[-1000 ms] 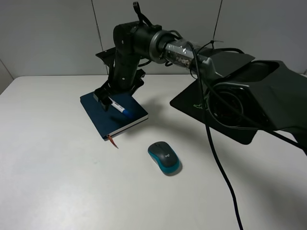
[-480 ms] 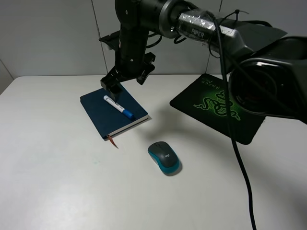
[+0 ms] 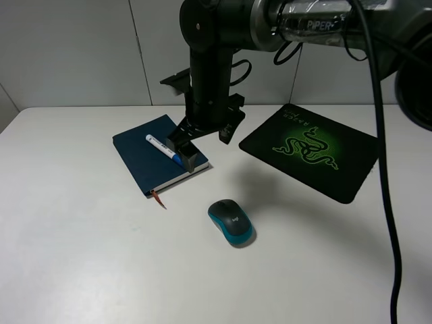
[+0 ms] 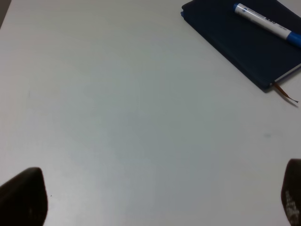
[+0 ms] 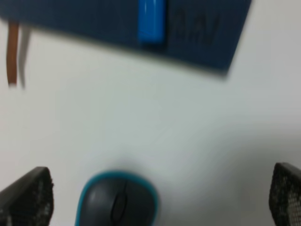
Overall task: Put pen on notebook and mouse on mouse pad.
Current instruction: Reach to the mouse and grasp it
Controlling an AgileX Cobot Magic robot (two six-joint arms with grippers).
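over notebook [image 3: 143,160] edge, right claw [image 3: 185,154] spread, mouse [image 3: 231,222] apart

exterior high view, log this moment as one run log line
pen: on notebook | mouse: on table, off mouse pad | right tool: open, empty, aloft near notebook

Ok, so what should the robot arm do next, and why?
Probably swing the open right gripper over to the mouse and lower around it. The pen lies on the notebook, so that part looks done, but the mouse sits on the table, off the mouse pad.
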